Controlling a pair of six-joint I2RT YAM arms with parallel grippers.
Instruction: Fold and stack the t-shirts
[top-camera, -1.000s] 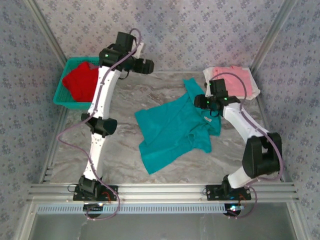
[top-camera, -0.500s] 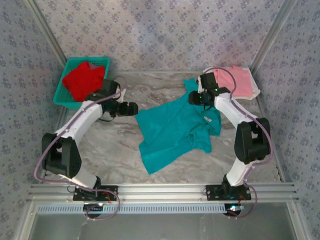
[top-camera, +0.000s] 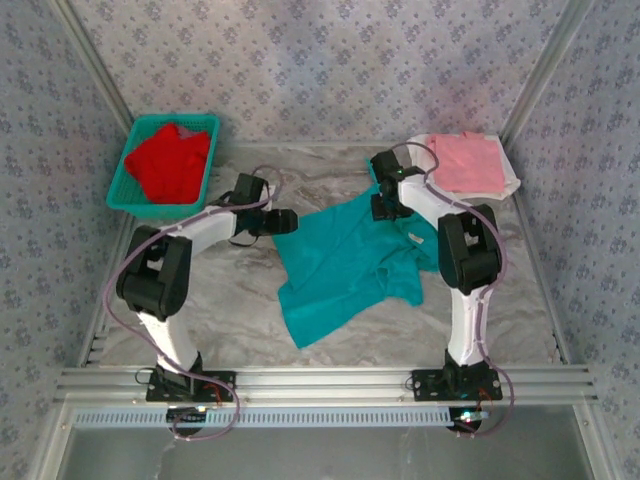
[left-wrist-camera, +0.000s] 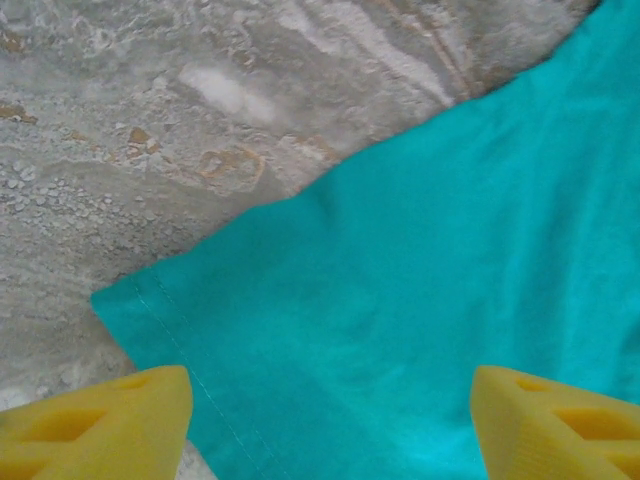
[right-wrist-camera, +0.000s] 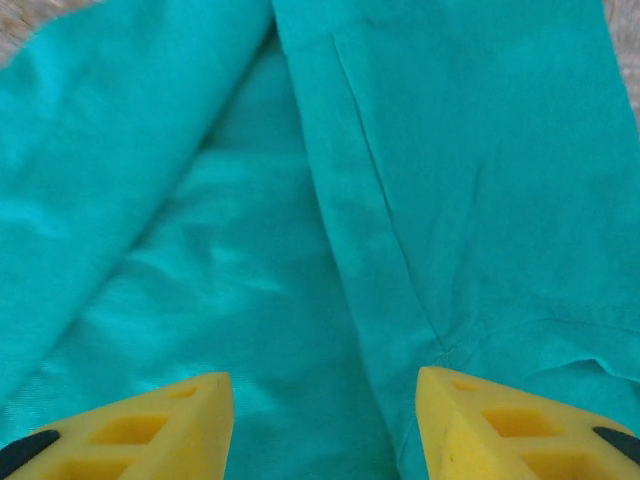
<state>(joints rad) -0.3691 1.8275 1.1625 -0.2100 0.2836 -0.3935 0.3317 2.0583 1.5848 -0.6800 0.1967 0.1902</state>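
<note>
Spreading the teal t-shirt (top-camera: 345, 265) flat looks like the step in hand. It lies rumpled in the middle of the bench (top-camera: 240, 300), with part of it doubled over along its right side. The left gripper (left-wrist-camera: 330, 430) hangs low over the shirt's left corner, jaws apart with nothing pinched. In its wrist view the stitched hem and the corner point sit just ahead of the left finger. The right gripper (right-wrist-camera: 325, 425) is over the far right part of the shirt, near the collar or shoulder, I think, though the close view is too tight to be sure. Its jaws are apart too, straddling a seam and a fold.

To do this well, each gripper should pinch a single layer at the edge, not a bunched fold. The two should then draw apart evenly so the cloth goes taut. Taking two layers on the right would likely carry the crease along.

The pink t-shirt (top-camera: 470, 160) lies folded at the far right corner, and the red t-shirt (top-camera: 165, 162) sits in the basket (top-camera: 205, 128).
</note>
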